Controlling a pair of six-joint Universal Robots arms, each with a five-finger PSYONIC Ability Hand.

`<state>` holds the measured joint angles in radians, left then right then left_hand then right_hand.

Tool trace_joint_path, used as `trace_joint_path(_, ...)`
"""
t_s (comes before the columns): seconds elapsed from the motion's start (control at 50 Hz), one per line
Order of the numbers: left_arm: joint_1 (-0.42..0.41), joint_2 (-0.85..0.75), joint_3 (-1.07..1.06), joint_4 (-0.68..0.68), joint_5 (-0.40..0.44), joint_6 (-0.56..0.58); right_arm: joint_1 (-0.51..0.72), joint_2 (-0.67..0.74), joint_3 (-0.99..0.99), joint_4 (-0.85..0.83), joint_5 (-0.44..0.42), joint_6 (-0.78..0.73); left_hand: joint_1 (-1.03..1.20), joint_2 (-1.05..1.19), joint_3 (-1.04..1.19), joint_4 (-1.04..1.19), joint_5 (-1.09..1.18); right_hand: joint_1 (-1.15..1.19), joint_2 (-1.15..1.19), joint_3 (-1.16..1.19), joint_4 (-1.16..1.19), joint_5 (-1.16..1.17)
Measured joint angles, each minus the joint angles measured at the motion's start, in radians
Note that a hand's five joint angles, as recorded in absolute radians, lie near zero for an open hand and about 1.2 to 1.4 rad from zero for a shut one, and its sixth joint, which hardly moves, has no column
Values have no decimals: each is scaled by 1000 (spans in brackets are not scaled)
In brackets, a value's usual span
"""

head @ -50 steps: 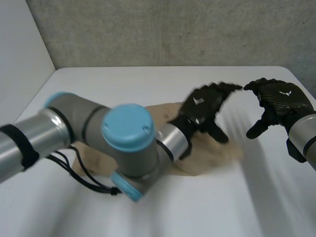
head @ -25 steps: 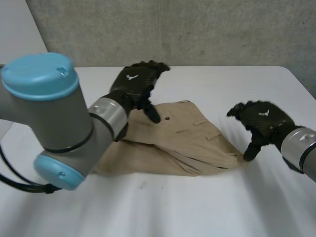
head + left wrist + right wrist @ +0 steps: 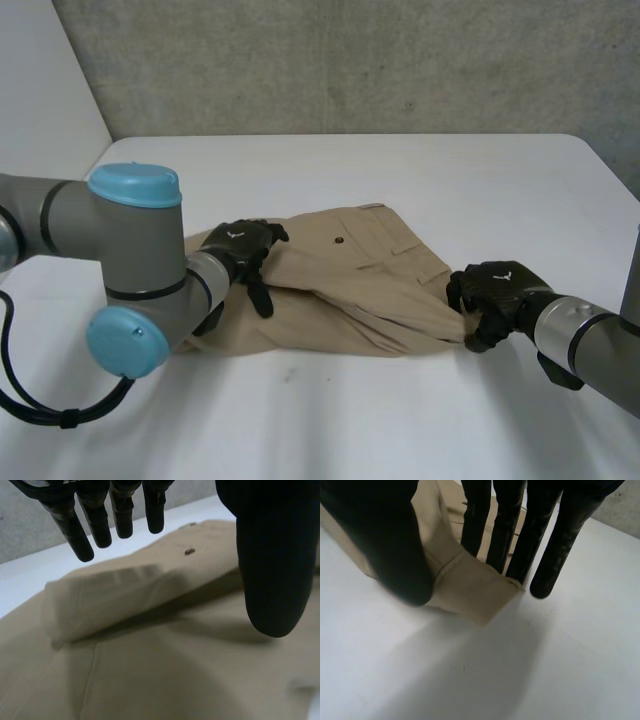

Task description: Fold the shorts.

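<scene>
Tan cotton shorts (image 3: 370, 290) are laid on the white table (image 3: 400, 170), apparently halved once; a cross-fold is judged outstanding. One end is pinched by the right hand (image 3: 495, 300); the left hand (image 3: 243, 247) is spread, empty, over the other.

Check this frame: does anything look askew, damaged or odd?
Nothing is damaged or spilled. The shorts lie rumpled on the table, their layers misaligned, with a loose raised fold beneath the open left hand. The right hand pinches their end corner.
</scene>
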<state>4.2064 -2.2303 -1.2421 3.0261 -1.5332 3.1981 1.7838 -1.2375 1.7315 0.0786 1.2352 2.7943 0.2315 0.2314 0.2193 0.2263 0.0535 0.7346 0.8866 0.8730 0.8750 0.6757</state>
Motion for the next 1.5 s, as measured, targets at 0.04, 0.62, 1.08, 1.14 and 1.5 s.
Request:
trace_joint_path(0.04,4,-16,8,1,0,12,4,1,2,-10,1,0,58,51,59,57,50,121,162,153,161,161)
trace_joint_path(0.62,26,754,-42,-3,14,92,-2,-563,-192,19,6,20,906,962,967,969,878,221,284,305,312,305)
trace_joint_path(1.08,33,370,1,-2,11,93,32,-208,-361,102,9,53,906,964,968,973,878,231,284,314,312,314)
trace_joint_path(1.14,33,305,26,-1,11,94,39,-152,-373,100,12,52,906,964,968,973,884,231,284,314,312,314)
trace_joint_path(1.5,80,-237,422,557,8,286,104,361,-615,-497,197,16,306,354,392,376,399,-224,-253,-209,-213,-172)
